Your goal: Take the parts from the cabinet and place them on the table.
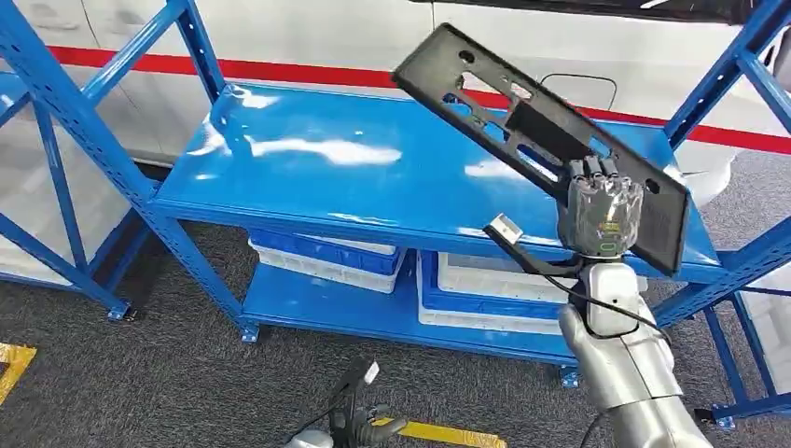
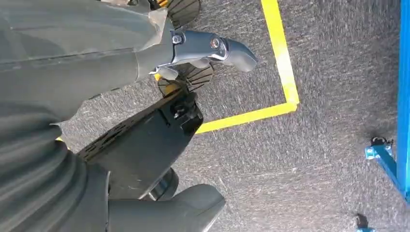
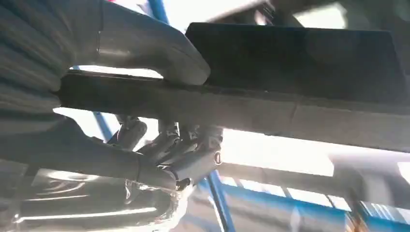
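Black panel (image 1: 522, 121) clamped by right robot hand (image 1: 604, 210); wrist view reveals thumb (image 3: 159, 48) on top

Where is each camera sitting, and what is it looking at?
Head view: high on the robot, looking forward and down at the blue rack; the right hand holds up the black panel.
Left wrist view: behind the left hand, looking down at grey floor and yellow tape.
Right wrist view: behind the right hand, close on the panel's edge, fingers wrapped around it.
Shared: head and right wrist views both show the black panel in the right hand.
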### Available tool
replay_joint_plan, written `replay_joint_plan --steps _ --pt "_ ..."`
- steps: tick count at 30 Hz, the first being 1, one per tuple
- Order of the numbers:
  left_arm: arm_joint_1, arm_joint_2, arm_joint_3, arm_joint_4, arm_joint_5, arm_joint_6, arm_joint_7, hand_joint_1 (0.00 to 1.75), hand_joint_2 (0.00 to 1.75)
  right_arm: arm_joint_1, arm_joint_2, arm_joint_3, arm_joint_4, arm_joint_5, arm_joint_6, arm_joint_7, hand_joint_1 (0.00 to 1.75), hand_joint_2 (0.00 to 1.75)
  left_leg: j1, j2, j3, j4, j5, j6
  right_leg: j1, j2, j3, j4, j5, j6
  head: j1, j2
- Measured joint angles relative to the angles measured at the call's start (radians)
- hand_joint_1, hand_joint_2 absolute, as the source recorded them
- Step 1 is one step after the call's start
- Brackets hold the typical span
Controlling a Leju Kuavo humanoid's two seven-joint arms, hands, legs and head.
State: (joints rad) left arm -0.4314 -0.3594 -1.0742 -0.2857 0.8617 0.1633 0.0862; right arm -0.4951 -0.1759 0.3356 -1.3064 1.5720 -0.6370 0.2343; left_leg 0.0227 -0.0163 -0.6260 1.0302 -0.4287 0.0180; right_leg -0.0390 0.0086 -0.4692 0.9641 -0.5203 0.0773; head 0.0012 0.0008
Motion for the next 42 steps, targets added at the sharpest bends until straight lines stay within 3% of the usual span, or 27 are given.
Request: replay_joint_plan --steps 6,10,11,12,13,14,15,17,18,19,20,21,23,24,25,26,28,29,30,33,34,35,37,38,39,40,42 --pt "-0.001 0.003 0.016 0.012 0.019 0.0 -0.023 0.0 1.75 0.012 0.015 0.062 -0.152 0.001 0.0 -0.094 1.75 1.75 0.0 -0.002 0.0 -0.001 0.0 0.0 0.0 -0.001 0.0 0.001 0.0 0.0 -0.001 0.0" --pt "-0.001 0.006 0.03 0.019 0.021 0.002 -0.024 0.0 1.75 0.022 0.035 0.075 -0.204 0.0 0.0 -0.123 1.75 1.75 0.0 -0.002 0.0 0.0 0.0 0.0 0.0 -0.001 0.0 0.001 0.0 0.0 0.0 0.0" --pt "-0.001 0.009 0.033 0.02 0.022 0.005 -0.024 0.0 1.75 0.027 0.044 0.077 -0.214 0.0 0.0 -0.134 1.75 1.75 -0.01 -0.002 -0.003 0.008 -0.005 0.005 -0.004 -0.001 0.002 -0.01 0.003 0.005 0.0 0.0" --pt "-0.001 0.011 0.037 0.021 0.024 0.006 -0.026 0.0 1.75 0.033 0.052 0.078 -0.228 -0.002 0.0 -0.152 1.75 1.75 -0.008 -0.004 -0.002 0.003 -0.005 0.012 -0.011 -0.001 0.001 -0.012 0.004 0.008 -0.002 0.0" --pt "-0.001 0.013 0.043 0.021 0.027 0.008 -0.027 0.0 1.75 0.039 0.064 0.077 -0.243 -0.01 0.0 -0.177 1.75 1.75 -0.008 -0.004 0.001 -0.007 -0.002 0.016 -0.006 0.0 0.002 -0.015 0.004 0.013 -0.002 0.0" --pt "-0.002 0.015 0.048 0.022 0.028 0.01 -0.029 0.0 1.75 0.052 0.074 0.075 -0.261 -0.02 0.0 -0.211 1.75 1.75 0.007 0.001 0.015 -0.03 0.01 0.027 -0.012 -0.002 -0.004 -0.006 -0.003 0.009 0.0 0.0" --pt "-0.004 0.018 0.055 0.023 0.028 0.01 -0.034 0.0 1.75 0.066 0.085 0.07 -0.279 -0.035 0.0 -0.257 1.75 1.75 0.002 0.002 0.023 -0.041 0.013 0.031 -0.007 -0.006 -0.023 0.035 -0.021 0.001 0.002 0.0" --pt "-0.006 0.026 0.064 0.025 0.028 0.01 -0.041 0.0 1.75 0.092 0.119 0.055 -0.309 -0.066 0.0 -0.358 1.75 1.75 0.001 0.004 0.024 -0.042 0.014 0.032 -0.007 -0.006 -0.114 0.201 -0.082 -0.019 0.004 0.0" --pt "-0.005 0.03 0.069 0.026 0.027 0.01 -0.044 0.0 1.75 0.111 0.134 0.044 -0.321 -0.083 0.0 -0.409 1.75 1.75 -0.001 0.004 0.024 -0.042 0.014 0.032 -0.002 -0.006 -0.162 0.28 -0.103 -0.019 0.005 0.0" --pt "-0.005 0.036 0.076 0.027 0.027 0.012 -0.049 0.0 1.75 0.133 0.156 0.028 -0.334 -0.107 0.0 -0.473 1.75 1.75 -0.003 0.001 0.023 -0.041 0.013 0.031 -0.001 -0.006 -0.197 0.33 -0.107 -0.015 0.005 0.0" --pt "-0.005 0.042 0.083 0.028 0.026 0.015 -0.054 0.0 1.75 0.16 0.179 0.005 -0.343 -0.136 0.0 -0.549 1.75 1.75 -0.003 -0.001 0.025 -0.041 0.011 0.028 -0.002 -0.006 -0.21 0.327 -0.088 -0.007 0.005 0.0" --pt "-0.005 0.049 0.089 0.03 0.023 0.015 -0.06 0.0 1.75 0.184 0.209 -0.021 -0.351 -0.164 0.0 -0.627 1.75 1.75 -0.001 -0.004 0.027 -0.04 0.008 0.024 -0.004 -0.007 -0.197 0.273 -0.052 0.004 0.005 0.0" --pt "-0.005 0.058 0.099 0.03 0.018 0.014 -0.067 0.0 1.75 0.221 0.263 -0.067 -0.366 -0.212 0.0 -0.754 1.75 1.75 0.005 -0.006 0.03 -0.028 -0.002 0.008 -0.013 -0.01 -0.136 0.101 0.038 0.028 0.005 0.0" --pt "-0.006 0.068 0.106 0.031 0.016 0.015 -0.07 0.0 1.75 0.236 0.291 -0.092 -0.37 -0.238 0.0 -0.817 1.75 1.75 0.0 -0.006 0.025 -0.019 -0.009 -0.005 -0.014 -0.017 -0.126 0.066 0.05 0.026 0.009 0.0" --pt "-0.006 0.07 0.111 0.032 0.014 0.015 -0.073 0.0 1.75 0.255 0.319 -0.115 -0.374 -0.255 0.0 -0.865 1.75 1.75 -0.003 -0.007 0.021 -0.009 -0.017 -0.015 -0.005 -0.004 -0.122 0.062 0.054 0.006 0.011 0.0" --pt "-0.006 0.076 0.116 0.032 0.008 0.018 -0.077 0.0 1.75 0.279 0.349 -0.146 -0.38 -0.269 0.0 -0.899 1.75 1.75 -0.003 -0.005 0.02 -0.011 -0.015 -0.018 -0.006 -0.003 -0.125 0.068 0.054 -0.012 0.003 0.0" --pt "-0.006 0.087 0.124 0.033 0.006 0.019 -0.078 0.0 1.75 0.303 0.388 -0.179 -0.387 -0.277 0.0 -0.915 1.75 1.75 0.004 -0.004 0.022 -0.015 -0.012 -0.023 0.0 0.0 -0.128 0.074 0.053 -0.025 0.002 0.0" --pt "-0.006 0.089 0.128 0.033 0.006 0.019 -0.078 0.0 1.75 0.307 0.4 -0.188 -0.389 -0.277 0.0 -0.916 1.75 1.75 0.008 -0.002 0.02 -0.01 -0.019 -0.028 -0.003 0.001 -0.126 0.071 0.056 -0.038 0.001 0.0" --pt "-0.006 0.091 0.13 0.033 0.005 0.02 -0.079 0.0 1.75 0.311 0.412 -0.196 -0.392 -0.279 0.0 -0.916 1.75 1.75 0.008 0.005 0.011 0.015 -0.04 -0.03 -0.003 0.001 -0.125 0.071 0.056 -0.045 0.001 0.0" --pt "-0.007 0.1 0.135 0.033 -0.003 0.025 -0.079 0.0 1.75 0.328 0.44 -0.215 -0.402 -0.283 0.0 -0.917 1.75 1.75 0.006 0.01 -0.092 0.235 -0.149 -0.033 0.008 0.0 -0.126 0.072 0.055 -0.055 0.0 0.0" --pt "-0.006 0.104 0.137 0.033 -0.006 0.025 -0.079 0.0 1.75 0.339 0.446 -0.218 -0.406 -0.283 0.0 -0.917 1.75 1.75 0.006 0.011 -0.121 0.292 -0.163 -0.031 0.012 -0.001 -0.126 0.072 0.054 -0.061 0.0 0.0" --pt "-0.006 0.108 0.14 0.034 -0.011 0.025 -0.079 0.0 1.75 0.348 0.451 -0.221 -0.411 -0.283 0.0 -0.917 1.75 1.75 0.006 0.011 -0.127 0.301 -0.155 -0.027 0.016 -0.001 -0.125 0.072 0.054 -0.061 0.0 0.0" --pt "-0.007 0.115 0.146 0.034 -0.017 0.025 -0.079 0.0 1.75 0.359 0.461 -0.228 -0.42 -0.284 0.0 -0.917 1.75 1.75 -0.001 0.011 -0.078 0.195 -0.082 -0.01 0.021 0.002 -0.123 0.072 0.054 -0.061 0.0 0.0" --pt "-0.008 0.117 0.15 0.034 -0.021 0.024 -0.079 0.0 1.75 0.361 0.466 -0.231 -0.425 -0.285 0.0 -0.918 1.75 1.75 -0.007 0.011 -0.034 0.109 -0.041 0.003 0.024 0.004 -0.121 0.072 0.054 -0.061 -0.001 0.0" --pt "-0.01 0.12 0.155 0.034 -0.025 0.024 -0.08 0.0 1.75 0.364 0.473 -0.235 -0.432 -0.289 0.0 -0.918 1.75 1.75 -0.015 0.011 0.008 0.024 -0.018 0.019 0.023 0.004 -0.12 0.071 0.054 -0.061 0.0 0.0" --pt "-0.012 0.123 0.159 0.034 -0.028 0.024 -0.082 0.0 1.75 0.367 0.475 -0.236 -0.437 -0.293 0.0 -0.918 1.75 1.75 -0.018 0.015 0.017 0.01 -0.029 0.021 0.035 0.004 -0.124 0.073 0.053 -0.061 0.003 0.0" --pt "-0.012 0.127 0.162 0.034 -0.033 0.023 -0.085 0.0 1.75 0.376 0.476 -0.24 -0.444 -0.296 0.0 -0.918 1.75 1.75 -0.025 0.013 0.015 0.007 -0.028 0.02 0.027 0.002 -0.125 0.07 0.054 -0.059 0.0 0.0"
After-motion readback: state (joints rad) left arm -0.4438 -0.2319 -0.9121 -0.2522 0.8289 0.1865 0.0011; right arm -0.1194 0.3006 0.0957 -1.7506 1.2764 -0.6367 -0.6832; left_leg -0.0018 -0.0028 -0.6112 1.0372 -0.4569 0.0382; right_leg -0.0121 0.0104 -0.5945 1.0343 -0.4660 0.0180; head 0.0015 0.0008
